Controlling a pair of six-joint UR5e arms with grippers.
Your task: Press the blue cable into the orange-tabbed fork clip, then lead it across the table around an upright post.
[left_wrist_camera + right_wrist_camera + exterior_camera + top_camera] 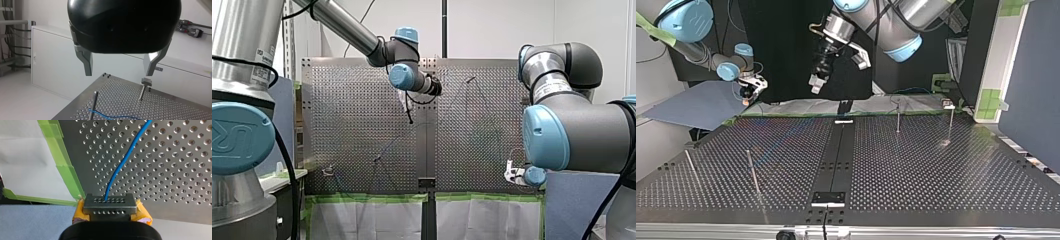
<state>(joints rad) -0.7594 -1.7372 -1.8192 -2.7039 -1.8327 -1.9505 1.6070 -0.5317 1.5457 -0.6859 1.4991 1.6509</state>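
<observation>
In the right wrist view the blue cable (124, 158) runs from between my right gripper's (109, 205) yellow pads (143, 213) out over the perforated table (175, 182). This gripper is shut on the cable near the table's taped corner. My left gripper (119, 75) hangs high above the table, open, with nothing between its metal fingers (87, 66). Below it stand an upright post (93, 102) with the cable (112, 116) against it, and a clip on a stalk (146, 82) farther off. In the top view my left gripper (816, 85) is at centre and my right gripper (747, 94) at left.
Several thin upright posts stand on the table, such as one post (752, 170) at the top view's left and another post (898, 117) at its right. Green tape (66, 170) lines the table edge by my right gripper. A black rail (836, 160) splits the table.
</observation>
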